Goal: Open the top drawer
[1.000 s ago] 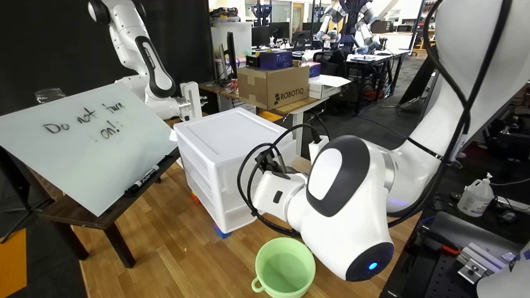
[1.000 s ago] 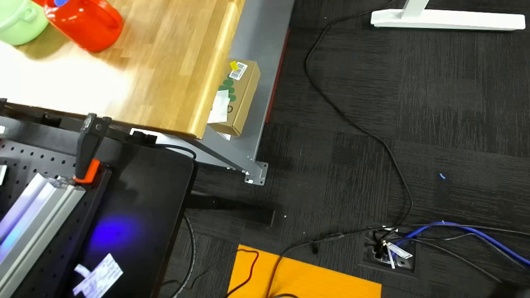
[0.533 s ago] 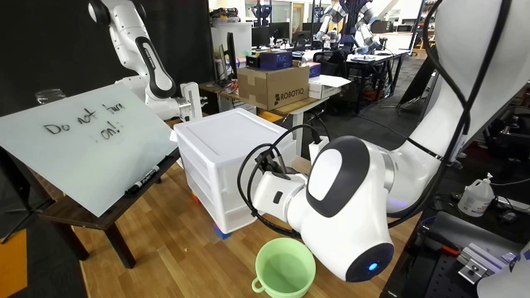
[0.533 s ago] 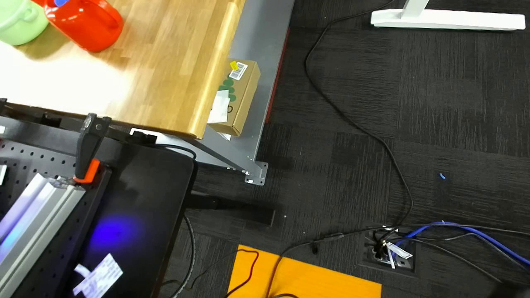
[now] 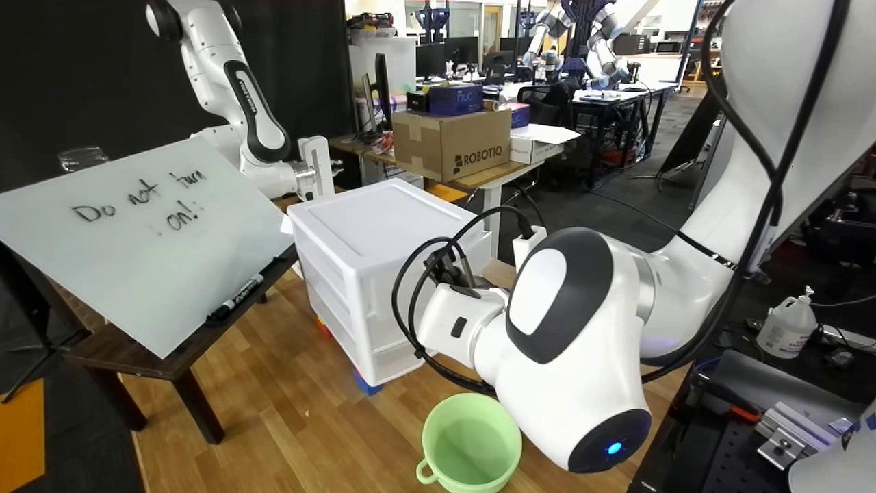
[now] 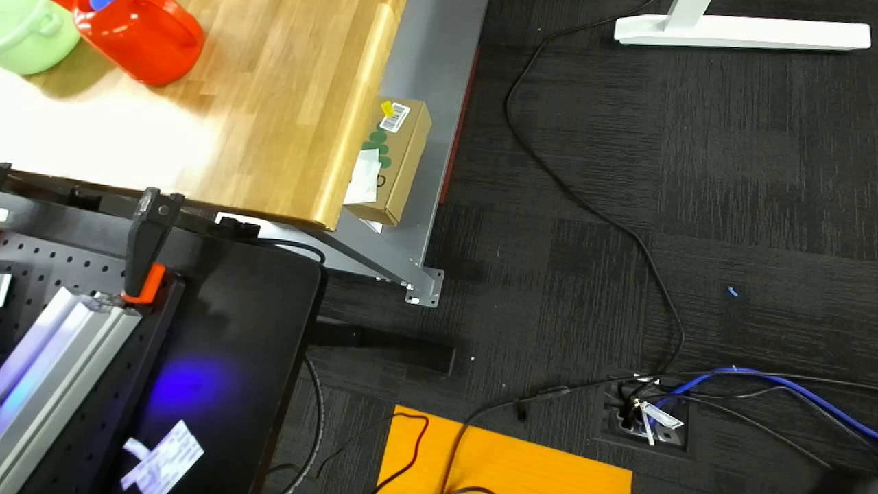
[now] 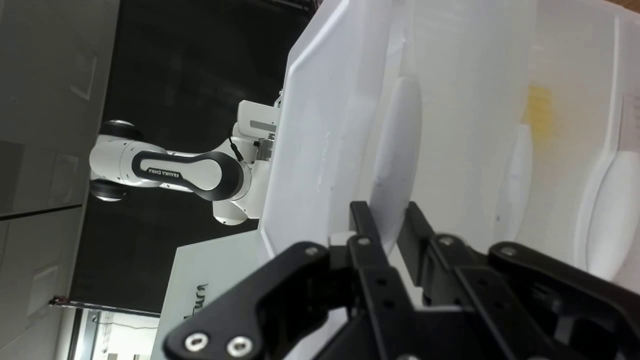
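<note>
The white drawer unit (image 5: 390, 219) stands on the wooden table in an exterior view, with its drawer fronts facing right, toward my arm. In the wrist view the top drawer (image 7: 450, 75) has a long white handle (image 7: 400, 130). My gripper (image 7: 385, 205) has its black fingers on either side of this handle, and the handle fills the gap. The gripper looks shut on it. Whether the drawer is slightly out cannot be told. The middle drawer's handle (image 7: 515, 180) and the lowest drawer's handle (image 7: 612, 215) lie farther right. In an exterior view the fingertips are hidden behind the wrist.
A green cup (image 5: 471, 441) stands below my arm. A whiteboard (image 5: 137, 239) on a dark stand and another arm (image 5: 253, 116) are beyond the unit. Blue blocks (image 5: 366, 385) show under the unit. A red watering can (image 6: 151, 48) stands on the table.
My arm has shifted very slightly to the right in an exterior view. No other object has visibly moved.
</note>
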Motion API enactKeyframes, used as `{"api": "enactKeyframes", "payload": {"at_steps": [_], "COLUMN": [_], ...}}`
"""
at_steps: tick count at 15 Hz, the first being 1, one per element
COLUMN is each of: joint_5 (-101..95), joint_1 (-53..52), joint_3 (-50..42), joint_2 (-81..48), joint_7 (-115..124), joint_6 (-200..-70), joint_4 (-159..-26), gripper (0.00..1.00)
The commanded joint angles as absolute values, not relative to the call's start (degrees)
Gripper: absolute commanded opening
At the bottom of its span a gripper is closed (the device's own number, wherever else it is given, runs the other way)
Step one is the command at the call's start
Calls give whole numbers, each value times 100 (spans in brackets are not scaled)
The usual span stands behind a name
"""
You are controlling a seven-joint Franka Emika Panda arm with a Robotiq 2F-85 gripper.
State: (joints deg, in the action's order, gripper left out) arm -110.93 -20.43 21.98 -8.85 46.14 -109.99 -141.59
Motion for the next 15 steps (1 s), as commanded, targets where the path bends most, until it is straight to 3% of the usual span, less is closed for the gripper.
{"api": "enactKeyframes", "payload": {"at_steps": [1, 15], "joint_5": [-10853, -10460], "joint_1": [-2104, -2317], "joint_3": [2275, 2510], "joint_2": [-728, -697], "joint_7": [4462, 4585], "joint_6": [-10717, -10325], "joint_4": [-14249, -14387], "gripper": [5, 5]}}
